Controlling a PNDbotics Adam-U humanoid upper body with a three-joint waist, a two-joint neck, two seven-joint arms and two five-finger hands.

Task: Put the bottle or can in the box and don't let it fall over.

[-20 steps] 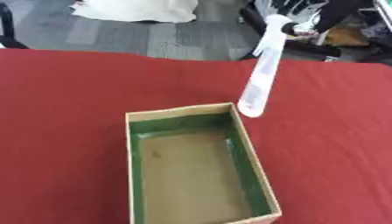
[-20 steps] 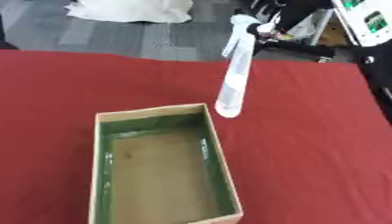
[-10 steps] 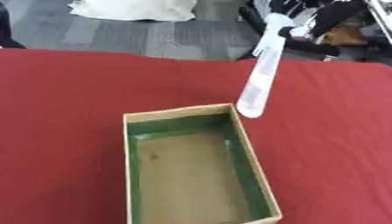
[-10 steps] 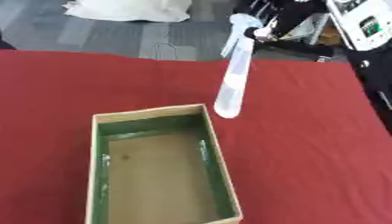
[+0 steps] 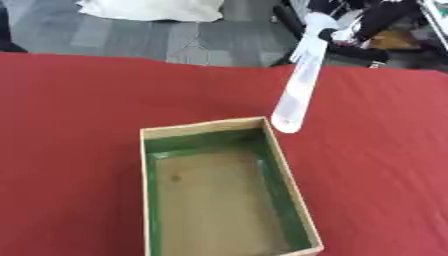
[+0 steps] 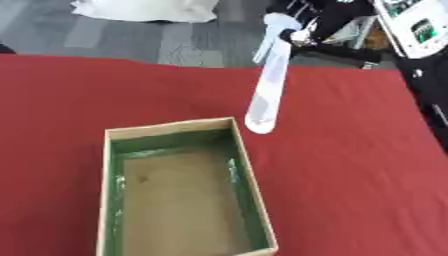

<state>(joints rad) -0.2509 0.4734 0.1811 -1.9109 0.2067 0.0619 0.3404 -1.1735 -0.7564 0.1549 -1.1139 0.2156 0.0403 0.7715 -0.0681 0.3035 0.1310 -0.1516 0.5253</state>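
A tall, pale, translucent bottle (image 5: 299, 85) hangs tilted, its top leaning to the far right. My right hand (image 5: 343, 29) is shut on its upper end beyond the table's far edge. The bottle's round base (image 6: 260, 123) shows just outside the far right corner of the box. The cardboard box (image 5: 201, 127) lies open on the red table (image 5: 79, 125), with green inner walls and a bare brown floor (image 5: 214, 200). Nothing is inside it. I cannot tell whether the base touches the table. My left hand shows in neither view.
Beyond the table's far edge lies grey floor with a white bundle (image 5: 149, 7) at the upper left. Dark equipment and a white device (image 6: 416, 25) stand at the upper right. Red tabletop spreads on both sides of the box.
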